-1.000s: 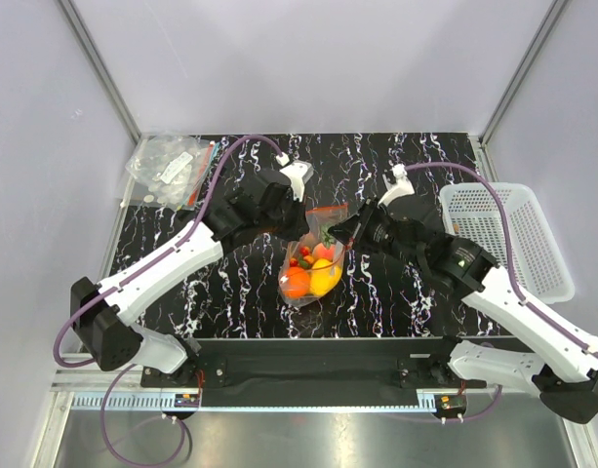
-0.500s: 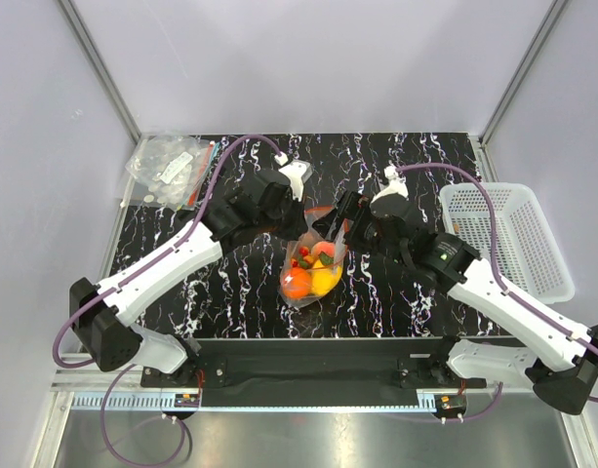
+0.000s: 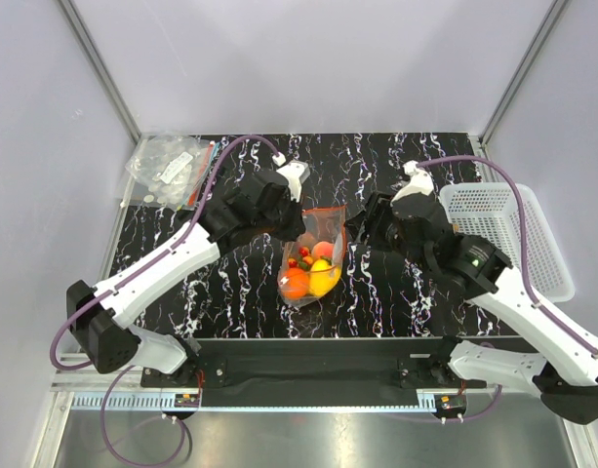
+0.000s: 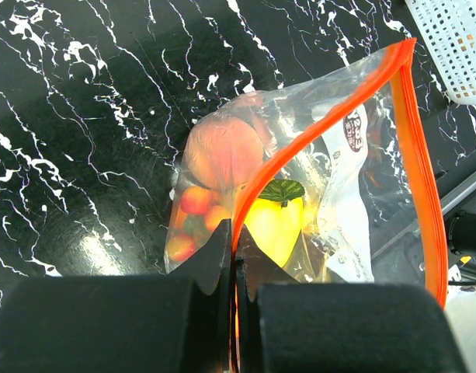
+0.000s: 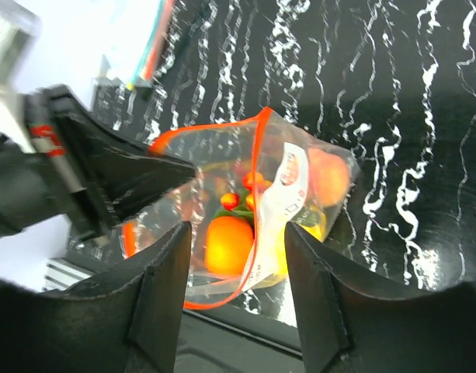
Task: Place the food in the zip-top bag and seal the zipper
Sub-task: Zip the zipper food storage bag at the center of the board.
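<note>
The bag [image 3: 313,255] sits mid-table with the food [image 3: 308,275] inside and its mouth gaping. Its zipper [image 4: 415,148] runs left to right. The left gripper [image 4: 234,268] pinches the left end. The right gripper [image 5: 236,237], jaws wide, hovers just beside the free right end, not touching.
</note>
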`<state>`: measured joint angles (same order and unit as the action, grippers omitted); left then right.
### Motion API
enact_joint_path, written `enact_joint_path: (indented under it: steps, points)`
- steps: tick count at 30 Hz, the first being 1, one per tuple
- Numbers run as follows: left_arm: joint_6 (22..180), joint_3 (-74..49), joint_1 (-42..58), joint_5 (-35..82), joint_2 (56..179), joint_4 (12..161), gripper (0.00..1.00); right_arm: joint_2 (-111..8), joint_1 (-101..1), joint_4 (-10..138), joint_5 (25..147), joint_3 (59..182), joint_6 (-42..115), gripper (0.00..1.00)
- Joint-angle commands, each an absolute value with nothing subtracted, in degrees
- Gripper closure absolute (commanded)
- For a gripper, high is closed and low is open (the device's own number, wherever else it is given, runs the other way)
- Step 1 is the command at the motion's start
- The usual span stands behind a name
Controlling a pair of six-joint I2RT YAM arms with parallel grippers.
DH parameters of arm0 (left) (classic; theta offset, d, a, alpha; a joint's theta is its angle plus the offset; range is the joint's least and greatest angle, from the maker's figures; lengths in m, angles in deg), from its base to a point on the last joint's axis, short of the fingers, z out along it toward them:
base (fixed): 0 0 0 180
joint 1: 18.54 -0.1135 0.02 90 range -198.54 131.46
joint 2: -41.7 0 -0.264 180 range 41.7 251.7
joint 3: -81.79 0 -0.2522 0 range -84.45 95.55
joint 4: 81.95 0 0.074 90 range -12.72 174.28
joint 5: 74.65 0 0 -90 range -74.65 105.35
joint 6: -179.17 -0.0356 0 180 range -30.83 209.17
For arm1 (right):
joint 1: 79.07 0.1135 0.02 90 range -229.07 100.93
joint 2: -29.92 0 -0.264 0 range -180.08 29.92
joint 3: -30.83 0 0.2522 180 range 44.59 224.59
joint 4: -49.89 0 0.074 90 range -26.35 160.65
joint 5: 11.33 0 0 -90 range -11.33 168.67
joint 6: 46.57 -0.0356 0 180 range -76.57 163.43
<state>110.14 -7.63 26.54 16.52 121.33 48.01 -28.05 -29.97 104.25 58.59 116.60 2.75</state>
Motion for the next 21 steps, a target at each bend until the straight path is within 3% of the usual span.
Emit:
enact_joint_path:
  steps: [1, 8, 15, 21]
  points:
    - [109.4, -6.3, 26.6, 15.6, 118.3, 50.3, 0.97, -30.0, -29.6, 104.9, 59.8, 116.1, 4.2, 0.4]
    - [109.0, -7.0, 26.6, 15.9, 117.0, 50.4, 0.96, -36.0, -29.6, 103.2, 60.8, 116.5, 3.6, 0.4]
    - [108.4, -7.3, 26.6, 15.7, 117.2, 50.1, 0.96, -37.5, -29.6, 103.4, 62.0, 114.5, 0.9, 0.53]
    - [108.7, -7.5, 26.6, 16.2, 117.8, 50.9, 0.96, -37.4, -29.6, 100.7, 67.1, 113.1, 1.3, 0.74]
